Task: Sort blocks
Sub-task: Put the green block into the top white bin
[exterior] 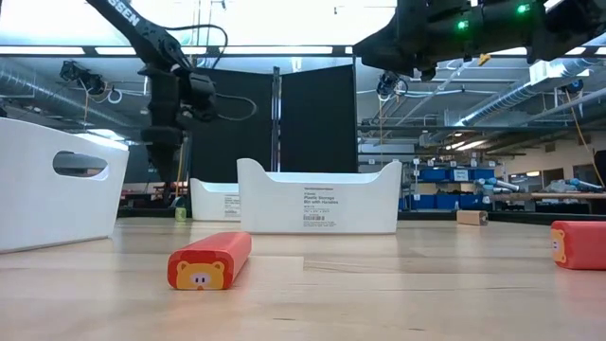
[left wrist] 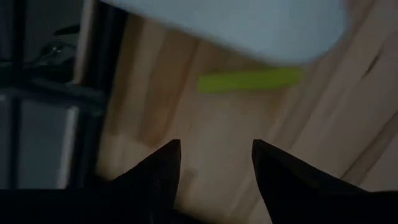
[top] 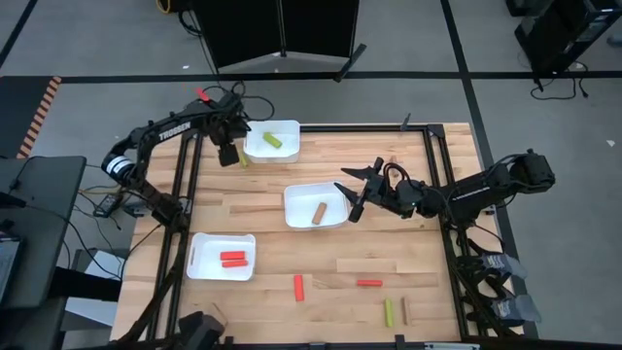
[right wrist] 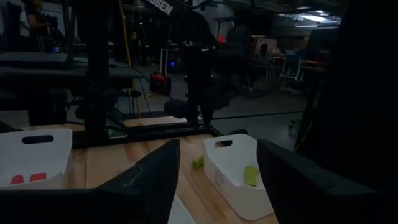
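While the left gripper (top: 227,154) hangs near the desk's far-left corner, fingers spread and holding nothing, a yellow-green block (top: 244,159) lies on the desk (top: 389,233) just beside it, outside the far tray (top: 290,148). Left wrist view shows that same block (left wrist: 249,81) ahead of the open fingers (left wrist: 163,163), next to the tray wall. Judging from that, this stray is the pick in hand.

Right gripper (top: 356,192) hovers near the desk's middle, next to the centre tray (top: 296,216), fingers spread, empty.

Sorted so far:
- far tray: one yellow-green block (top: 273,140)
- centre tray: one tan block (top: 318,211)
- tray at the left edge (top: 199,267): two red blocks (top: 232,259)

Loose toward the near edge: red block (top: 299,286), second red block (top: 368,283), another yellow-green block (top: 388,311) with a tan block (top: 405,310) just beside it.

Handling, my read: blocks look like rigid painted wood, light, not fragile. Smooth faces could slip, so pinch across the short width at mid-length, fingers square to the long axis. The stray sits close to the tray wall, so a finger may catch the wall on the way down. The near-edge pair lie side by side; a finger may nudge the neighbour.
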